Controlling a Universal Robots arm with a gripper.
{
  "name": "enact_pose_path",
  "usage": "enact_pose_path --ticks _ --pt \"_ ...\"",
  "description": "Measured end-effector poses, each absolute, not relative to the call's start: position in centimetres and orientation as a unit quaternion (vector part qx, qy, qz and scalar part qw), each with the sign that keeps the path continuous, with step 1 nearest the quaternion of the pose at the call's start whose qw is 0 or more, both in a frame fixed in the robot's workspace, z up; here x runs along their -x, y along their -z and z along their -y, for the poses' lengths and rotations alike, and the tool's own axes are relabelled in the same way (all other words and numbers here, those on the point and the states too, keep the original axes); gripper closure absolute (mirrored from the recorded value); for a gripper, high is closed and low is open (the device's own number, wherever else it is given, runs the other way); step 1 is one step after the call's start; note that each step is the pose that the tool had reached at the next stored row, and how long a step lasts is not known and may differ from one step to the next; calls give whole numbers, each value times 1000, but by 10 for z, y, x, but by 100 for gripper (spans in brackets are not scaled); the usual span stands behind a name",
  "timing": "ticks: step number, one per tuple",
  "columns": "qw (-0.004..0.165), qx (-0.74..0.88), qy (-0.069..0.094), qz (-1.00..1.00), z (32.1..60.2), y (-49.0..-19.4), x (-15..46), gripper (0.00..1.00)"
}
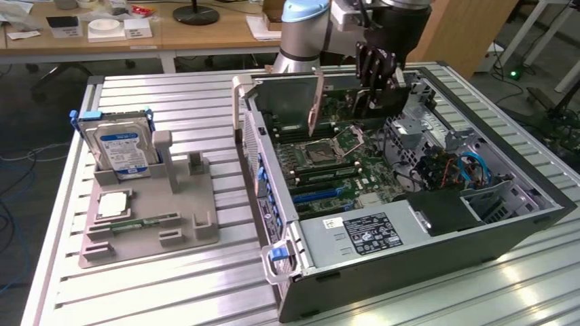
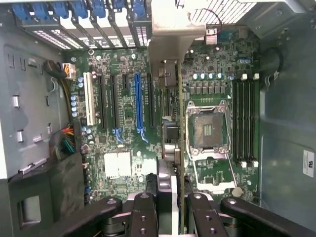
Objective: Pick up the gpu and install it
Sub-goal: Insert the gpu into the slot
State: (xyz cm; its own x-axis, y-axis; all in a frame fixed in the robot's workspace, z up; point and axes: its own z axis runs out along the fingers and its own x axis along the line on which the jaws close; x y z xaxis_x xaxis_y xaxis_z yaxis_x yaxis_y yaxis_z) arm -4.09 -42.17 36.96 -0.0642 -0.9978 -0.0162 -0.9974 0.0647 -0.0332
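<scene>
Green-board gpu (image 1: 381,100) is pinched edge-on in the gripper (image 1: 375,71), upright over the motherboard (image 1: 363,163) inside the open case (image 1: 507,224). Not seated, far as I can tell. I read this as the install step, pick done. Seating needs its edge lined over a slot (image 2: 138,106), bracket (image 2: 175,29) rearward.
</scene>
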Motion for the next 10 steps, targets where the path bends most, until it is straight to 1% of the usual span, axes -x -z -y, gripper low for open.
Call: enact_pose_path --ticks 10 --pt "17 682 7 -731 422 -353 56 72"
